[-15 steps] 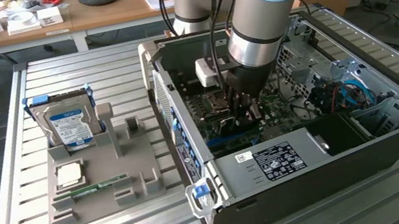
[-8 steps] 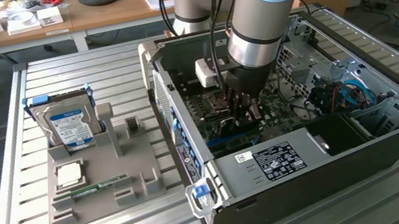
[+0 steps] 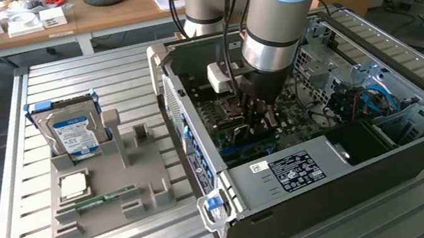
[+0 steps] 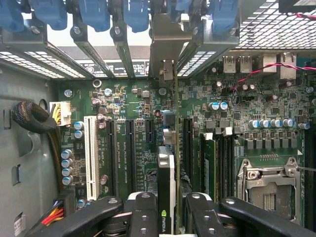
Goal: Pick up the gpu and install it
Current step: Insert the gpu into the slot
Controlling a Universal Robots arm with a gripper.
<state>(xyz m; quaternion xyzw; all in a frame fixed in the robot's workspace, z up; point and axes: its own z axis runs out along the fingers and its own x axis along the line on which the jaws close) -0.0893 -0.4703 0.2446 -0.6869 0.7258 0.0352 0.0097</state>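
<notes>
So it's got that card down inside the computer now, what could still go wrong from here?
1. The gpu, held edge-on in the gripper, might sit slightly off its slot and jam rather than seat.
2. Its metal bracket may catch on the blue clips at the case's rear.
3. The arm reaches deep into the computer case, so it could snag the loose blue cables.

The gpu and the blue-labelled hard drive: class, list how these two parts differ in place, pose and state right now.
The gpu is inside the open computer case, clamped edge-on in the gripper above the motherboard; the hard drive stands outside the case in the grey holder on the table. The gpu is held by the arm; the hard drive is untouched. The gpu shows a thin edge; the hard drive shows its broad labelled face. Both stand on edge.
</notes>
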